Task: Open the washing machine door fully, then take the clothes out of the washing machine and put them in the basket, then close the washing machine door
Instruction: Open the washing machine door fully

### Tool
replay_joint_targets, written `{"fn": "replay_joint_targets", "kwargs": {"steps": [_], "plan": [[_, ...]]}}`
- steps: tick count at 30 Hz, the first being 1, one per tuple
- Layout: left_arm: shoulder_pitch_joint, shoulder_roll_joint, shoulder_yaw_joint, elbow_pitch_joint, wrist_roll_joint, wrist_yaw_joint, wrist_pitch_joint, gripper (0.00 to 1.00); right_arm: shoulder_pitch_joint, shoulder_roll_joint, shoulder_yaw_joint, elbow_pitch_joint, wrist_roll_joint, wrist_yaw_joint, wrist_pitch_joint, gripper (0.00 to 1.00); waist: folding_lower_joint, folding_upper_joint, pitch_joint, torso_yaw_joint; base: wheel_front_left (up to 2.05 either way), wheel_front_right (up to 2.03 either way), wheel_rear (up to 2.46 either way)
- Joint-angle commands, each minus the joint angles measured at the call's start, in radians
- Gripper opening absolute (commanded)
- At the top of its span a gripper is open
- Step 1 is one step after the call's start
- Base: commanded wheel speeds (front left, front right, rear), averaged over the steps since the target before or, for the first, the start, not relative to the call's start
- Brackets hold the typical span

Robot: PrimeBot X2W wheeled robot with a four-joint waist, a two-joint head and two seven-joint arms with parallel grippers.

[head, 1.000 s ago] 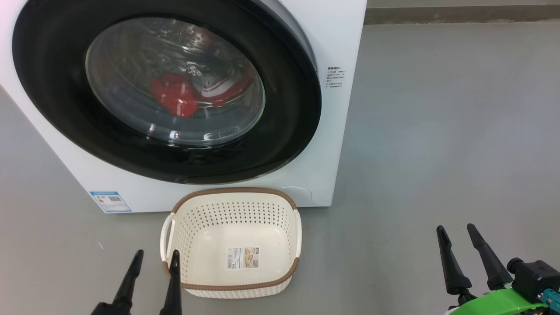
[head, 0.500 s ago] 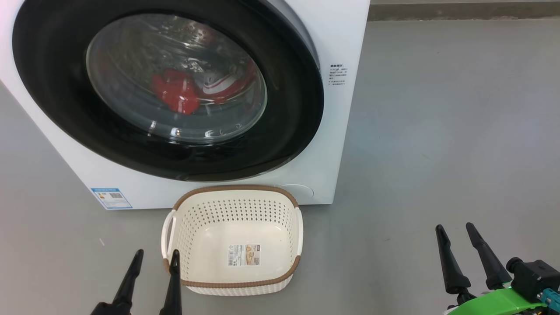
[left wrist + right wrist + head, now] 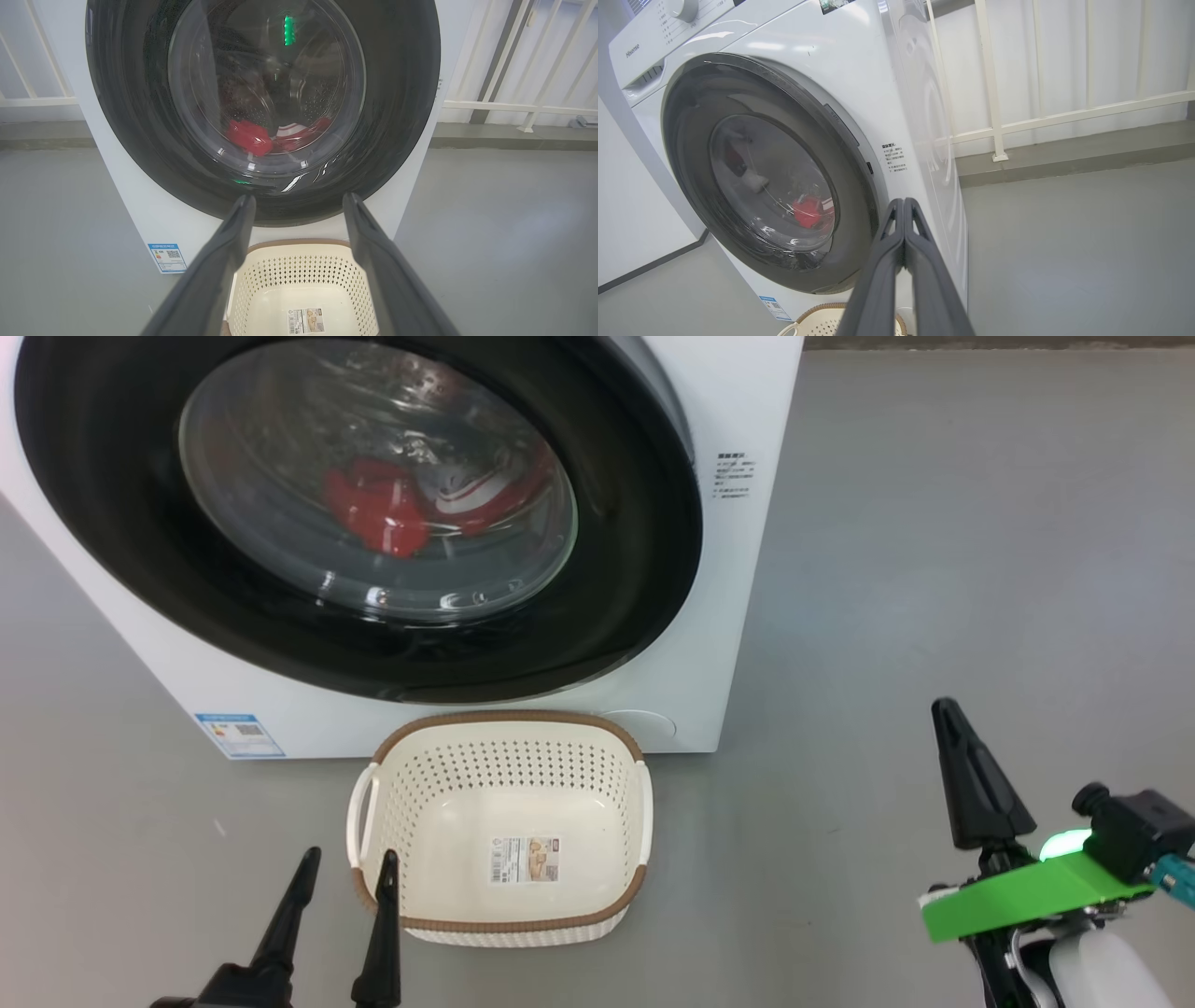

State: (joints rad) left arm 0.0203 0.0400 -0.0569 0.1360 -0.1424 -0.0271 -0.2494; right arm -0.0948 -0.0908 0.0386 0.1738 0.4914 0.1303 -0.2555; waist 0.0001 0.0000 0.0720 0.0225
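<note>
The washing machine door (image 3: pixel 355 513) is looking stiff and slippery; I think pulling its right edge works best. The left fingers (image 3: pixel 381 943) are gaping apart, and the right fingers (image 3: pixel 973 784) are pressing together, empty.

The top of the door (image 3: pixel 644 579) is cut off by the edge in the head view. The red clothes (image 3: pixel 378 513) behind it look blurry, so their shapes are hard to tell. The words on the blue label (image 3: pixel 240 735) and the basket (image 3: pixel 509 775) sticker (image 3: pixel 528 861) are too tiny to read.
</note>
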Motion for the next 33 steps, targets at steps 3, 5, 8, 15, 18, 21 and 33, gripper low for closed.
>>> {"fn": "replay_joint_targets", "kwargs": {"steps": [3,5,8,15,18,21,33], "plan": [[-0.045,0.01,0.023,-0.028,-0.008,-0.003,-0.012,1.0,-0.078,-0.023,0.036,-0.022,0.032,0.0,-0.006,0.0,0.0,0.0,0.012,0.015,0.0,0.0,0.0],[-0.048,0.01,0.02,-0.029,-0.009,-0.003,-0.012,1.0,-0.101,-0.03,0.043,-0.018,0.049,0.0,-0.006,0.0,0.0,0.0,0.015,0.021,0.0,0.0,0.0],[-0.052,0.01,0.016,-0.03,-0.011,-0.003,-0.012,1.0,-0.141,-0.038,0.051,-0.014,0.089,0.0,-0.006,0.0,0.0,0.0,0.021,0.027,0.0,0.0,0.0],[-0.071,0.01,0.005,-0.033,-0.013,-0.003,-0.012,1.0,-0.249,-0.065,0.072,0.006,0.156,0.0,-0.006,0.0,0.0,0.0,0.046,0.041,0.0,0.0,0.0],[-0.086,0.01,0.0,-0.035,-0.012,-0.005,-0.012,1.0,-0.317,-0.078,0.082,0.02,0.185,0.0,-0.006,0.0,0.0,0.0,0.065,0.049,0.0,0.0,0.0],[-0.101,0.01,-0.004,-0.036,-0.013,-0.007,-0.012,1.0,-0.387,-0.091,0.095,0.034,0.214,0.0,-0.006,0.0,0.0,0.0,0.085,0.058,0.0,0.0,0.0],[-0.156,0.01,-0.028,-0.032,-0.017,-0.01,-0.012,1.0,-0.668,-0.161,0.207,0.135,0.502,0.0,-0.006,0.0,0.0,0.0,0.156,0.105,0.0,0.0,0.0]]}}
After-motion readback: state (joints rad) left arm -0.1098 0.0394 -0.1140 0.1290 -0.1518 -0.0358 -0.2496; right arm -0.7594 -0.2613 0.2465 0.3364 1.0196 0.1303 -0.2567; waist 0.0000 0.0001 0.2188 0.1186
